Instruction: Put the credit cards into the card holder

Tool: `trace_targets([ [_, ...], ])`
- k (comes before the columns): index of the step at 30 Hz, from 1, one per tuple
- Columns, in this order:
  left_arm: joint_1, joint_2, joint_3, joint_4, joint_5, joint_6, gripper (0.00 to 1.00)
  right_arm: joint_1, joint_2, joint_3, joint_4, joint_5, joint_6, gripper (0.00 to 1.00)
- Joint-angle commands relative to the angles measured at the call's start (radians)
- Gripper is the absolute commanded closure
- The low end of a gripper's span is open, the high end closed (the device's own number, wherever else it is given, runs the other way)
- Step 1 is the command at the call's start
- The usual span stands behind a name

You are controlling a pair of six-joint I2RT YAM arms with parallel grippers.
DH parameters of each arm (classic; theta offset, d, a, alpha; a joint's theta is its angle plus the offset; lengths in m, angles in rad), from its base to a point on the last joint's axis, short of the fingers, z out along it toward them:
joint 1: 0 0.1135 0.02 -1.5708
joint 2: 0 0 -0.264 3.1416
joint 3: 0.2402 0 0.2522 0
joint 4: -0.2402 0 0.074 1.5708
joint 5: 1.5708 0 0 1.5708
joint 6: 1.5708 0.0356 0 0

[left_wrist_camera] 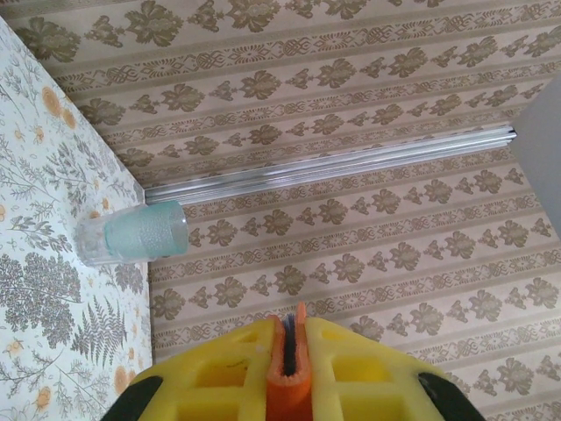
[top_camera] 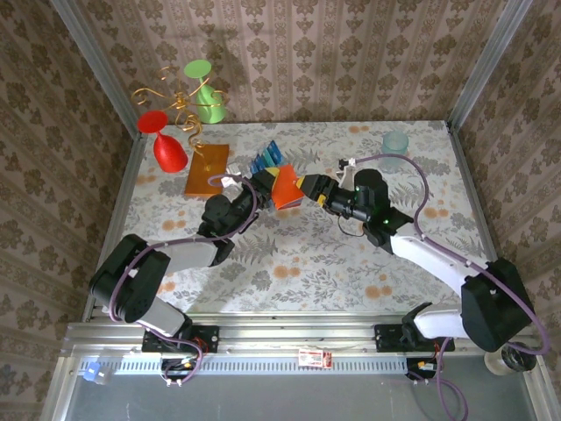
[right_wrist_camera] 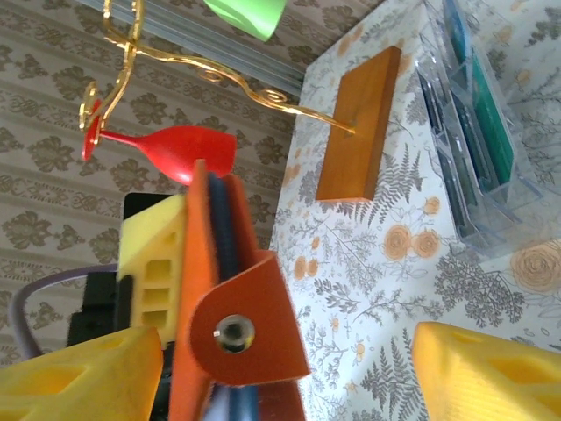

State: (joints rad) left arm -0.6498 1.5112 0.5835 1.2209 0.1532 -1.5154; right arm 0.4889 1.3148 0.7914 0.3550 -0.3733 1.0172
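Two yellow fingers (left_wrist_camera: 359,373) of the left gripper (top_camera: 266,182) are squeezed tight on the card holder (right_wrist_camera: 237,351), so that orange wallet is up off the table and pinched edge-on, with its fold poking out between the pads in the left wrist view. A dark blue credit card (right_wrist_camera: 221,215) sits tucked between the wallet's flaps, only its edge peeking out. The little snap tab (right_wrist_camera: 234,331) faces the right wrist camera. The right gripper (top_camera: 311,191) is spread wide with nothing in it: one yellow finger (right_wrist_camera: 79,377) is just beside the wallet, and the other is well off to the side over the flowery tablecloth (top_camera: 333,254). From the top camera, both arms meet over the middle of the table with the wallet between them. Just behind the wallet is the clear plastic rack (right_wrist_camera: 473,202) with more cards in its slots, a teal one (right_wrist_camera: 493,132) and blue ones (top_camera: 267,158). Left of that is an orange-brown wooden base (top_camera: 207,168) with a curly gold wire stand (right_wrist_camera: 131,44), a red glass (top_camera: 168,149) and a green glass (top_camera: 207,98) beside it. Way over at the far right corner stands a pale teal cup (top_camera: 395,142).
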Motion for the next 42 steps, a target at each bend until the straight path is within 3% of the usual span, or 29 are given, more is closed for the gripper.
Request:
trace_targets([
  [1, -0.01, 0.007, 0.018, 0.061, 0.012, -0.009, 1.0, 0.004, 0.028, 0.034, 0.005, 0.02, -0.014, 0.32],
  [7, -0.01, 0.01, 0.021, 0.06, 0.015, -0.009, 1.0, 0.002, 0.07, 0.029, 0.06, 0.016, 0.018, 0.49],
  [13, -0.01, 0.011, 0.027, 0.061, 0.013, -0.01, 1.0, -0.018, 0.063, -0.025, 0.097, 0.028, 0.044, 0.59],
  [35, -0.017, 0.017, 0.052, 0.067, 0.016, -0.014, 1.0, -0.044, 0.151, -0.058, 0.312, -0.103, 0.156, 0.69],
  [42, -0.019, 0.021, 0.053, 0.069, 0.016, -0.015, 1.0, -0.05, 0.178, -0.065, 0.441, -0.172, 0.239, 0.65],
])
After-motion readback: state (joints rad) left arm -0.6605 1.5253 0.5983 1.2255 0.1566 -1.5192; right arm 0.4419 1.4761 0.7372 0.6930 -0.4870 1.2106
